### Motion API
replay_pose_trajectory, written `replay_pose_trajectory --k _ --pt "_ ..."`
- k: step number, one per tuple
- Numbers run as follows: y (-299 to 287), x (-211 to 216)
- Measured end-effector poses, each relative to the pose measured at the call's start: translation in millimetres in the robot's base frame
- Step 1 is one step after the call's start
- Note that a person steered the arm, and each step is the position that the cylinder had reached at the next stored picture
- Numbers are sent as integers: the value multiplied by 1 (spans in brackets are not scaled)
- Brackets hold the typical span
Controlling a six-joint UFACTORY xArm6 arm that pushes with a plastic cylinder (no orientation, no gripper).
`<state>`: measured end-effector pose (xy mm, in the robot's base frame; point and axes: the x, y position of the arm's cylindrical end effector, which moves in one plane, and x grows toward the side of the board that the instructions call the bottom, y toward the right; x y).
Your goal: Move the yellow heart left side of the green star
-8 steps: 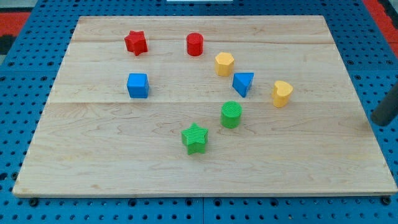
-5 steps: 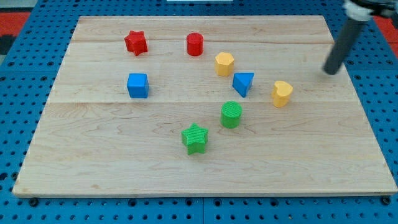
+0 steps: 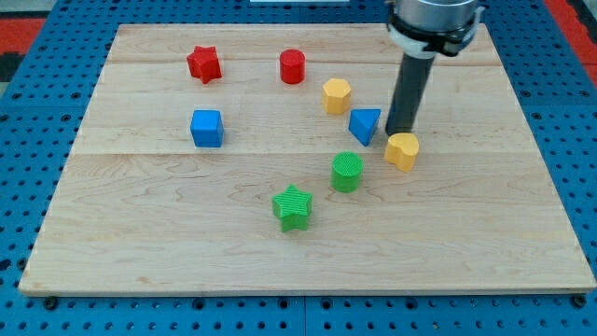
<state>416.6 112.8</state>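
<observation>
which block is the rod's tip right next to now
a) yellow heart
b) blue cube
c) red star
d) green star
a: my tip sits just above the yellow heart, at its upper edge, with the blue triangle close on the view's left; the green star lies well off toward the view's bottom left.

A pale wooden bench [image 3: 187, 252] of joined planks fills most of the view under even light. It lies on a blue pegboard [image 3: 28, 187] that frames it. Red pegboard [image 3: 23, 28] shows far left.
</observation>
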Motion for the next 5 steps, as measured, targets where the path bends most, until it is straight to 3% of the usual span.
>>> replay_pose_trajectory --k 2,5 --pt "29 81" --pt "50 162"
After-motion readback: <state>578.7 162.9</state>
